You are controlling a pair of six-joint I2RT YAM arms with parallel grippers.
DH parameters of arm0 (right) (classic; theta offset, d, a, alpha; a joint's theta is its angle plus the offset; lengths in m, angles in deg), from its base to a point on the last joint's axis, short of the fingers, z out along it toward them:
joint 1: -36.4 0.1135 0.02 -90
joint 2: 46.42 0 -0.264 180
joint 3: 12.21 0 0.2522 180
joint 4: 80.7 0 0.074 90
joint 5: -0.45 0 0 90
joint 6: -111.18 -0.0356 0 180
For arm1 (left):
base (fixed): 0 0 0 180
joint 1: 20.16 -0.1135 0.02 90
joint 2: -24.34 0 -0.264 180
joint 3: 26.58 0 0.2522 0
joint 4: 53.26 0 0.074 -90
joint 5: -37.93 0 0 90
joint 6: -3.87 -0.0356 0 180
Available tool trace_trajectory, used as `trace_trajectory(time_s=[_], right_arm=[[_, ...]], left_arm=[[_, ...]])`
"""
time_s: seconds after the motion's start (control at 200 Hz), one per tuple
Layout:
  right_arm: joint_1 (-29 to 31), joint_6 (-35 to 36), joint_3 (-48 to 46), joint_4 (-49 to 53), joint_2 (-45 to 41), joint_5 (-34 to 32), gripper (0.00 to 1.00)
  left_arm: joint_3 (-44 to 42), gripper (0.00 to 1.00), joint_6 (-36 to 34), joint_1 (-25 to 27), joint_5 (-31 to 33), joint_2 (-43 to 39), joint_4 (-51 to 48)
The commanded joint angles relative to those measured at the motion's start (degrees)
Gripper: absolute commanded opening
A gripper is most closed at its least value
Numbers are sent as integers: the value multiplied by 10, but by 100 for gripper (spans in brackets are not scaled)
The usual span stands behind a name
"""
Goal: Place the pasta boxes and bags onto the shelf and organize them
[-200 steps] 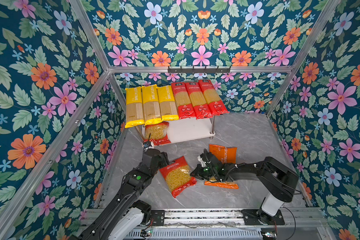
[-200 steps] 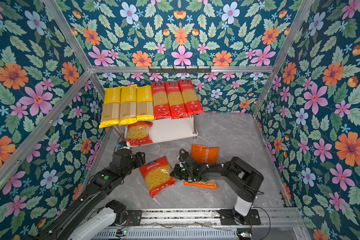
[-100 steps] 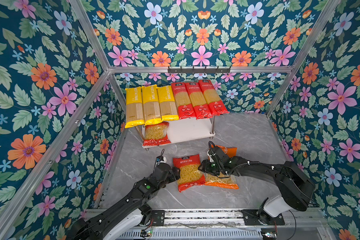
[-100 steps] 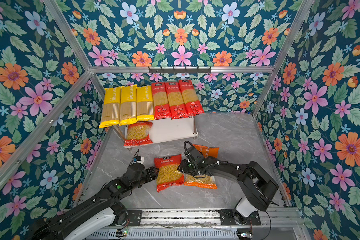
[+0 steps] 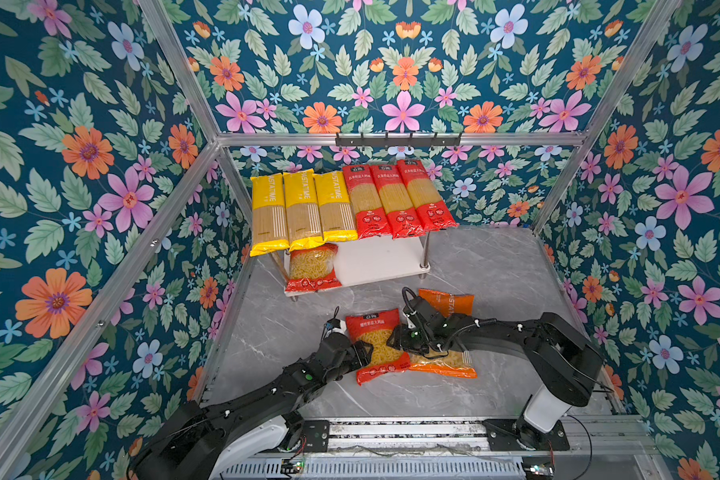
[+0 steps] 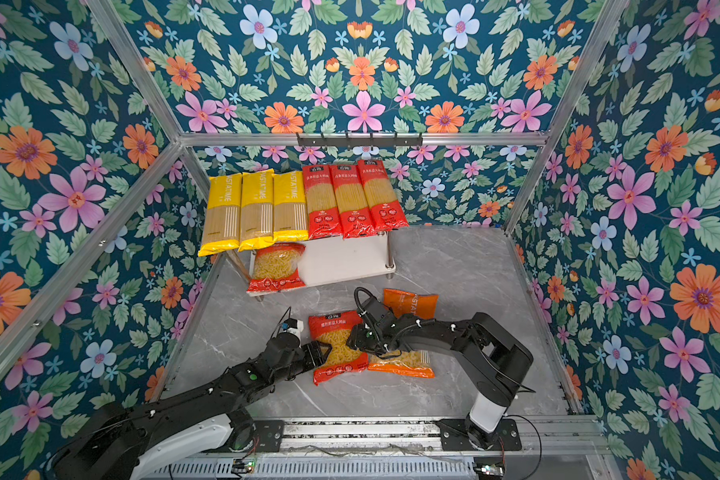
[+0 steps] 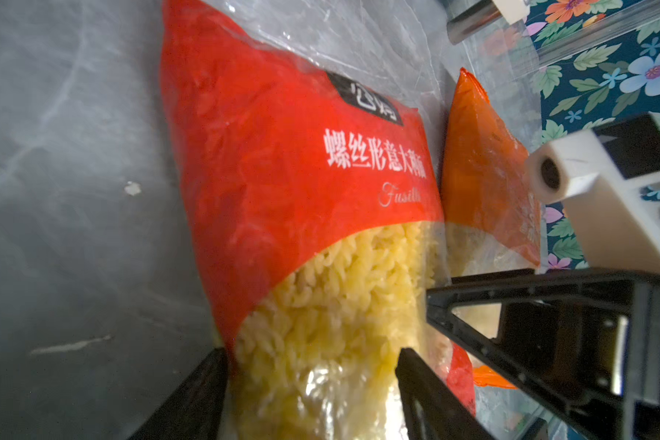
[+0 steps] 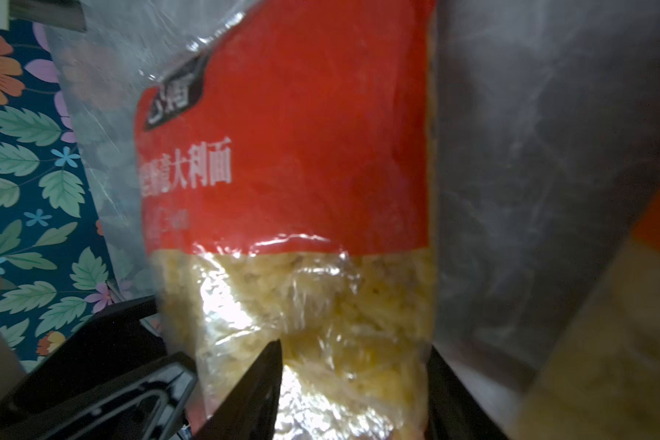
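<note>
A short red bag of curly pasta (image 5: 376, 332) (image 6: 336, 334) lies on the grey floor in front of the shelf (image 5: 381, 261) (image 6: 347, 258). My left gripper (image 5: 360, 353) (image 7: 311, 354) is closing around its left edge, still open, and my right gripper (image 5: 395, 345) (image 8: 353, 348) is part open around its right edge. An orange bag (image 5: 447, 302) (image 7: 481, 171) lies beside it, partly under the right arm. Three yellow packs (image 5: 302, 208) and three red spaghetti packs (image 5: 393, 199) cover the top board. Another short red bag (image 5: 312, 268) sits at the left of the lower board.
A black hook rail (image 5: 398, 140) hangs on the back frame bar above the shelf. Flowered walls close in the left, back and right. The right part of the lower board shows bare white. The arms' base rail (image 5: 391, 432) runs along the front edge.
The short red bag has turned upright and slid right, up against the orange bag. My right gripper left the orange bag, opened and moved around the red bag's right edge. The left arm swung lower.
</note>
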Motion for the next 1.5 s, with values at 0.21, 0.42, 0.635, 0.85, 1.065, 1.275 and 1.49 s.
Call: trace_trajectory(time_s=[0.21, 0.42, 0.635, 0.85, 1.065, 1.275, 1.49], right_arm=[[10, -26, -11, -50, 11, -1, 54], [9, -25, -19, -64, -1, -4, 51], [10, -24, -48, -117, -24, -13, 41], [9, -24, -49, -121, -18, -11, 34], [9, -27, -49, -130, -15, -5, 30], [9, -23, -55, -145, -23, -3, 26], [9, -4, -72, -186, -57, -2, 19]], left_arm=[[4, 65, 5, 19, 28, 21, 45], [12, 59, 9, 33, 38, 35, 63], [25, 48, 1, 47, 42, 50, 72], [28, 43, -2, 50, 47, 52, 76], [27, 40, -5, 52, 48, 45, 70], [28, 35, -10, 52, 53, 36, 67], [37, 28, -29, 52, 61, 8, 45]])
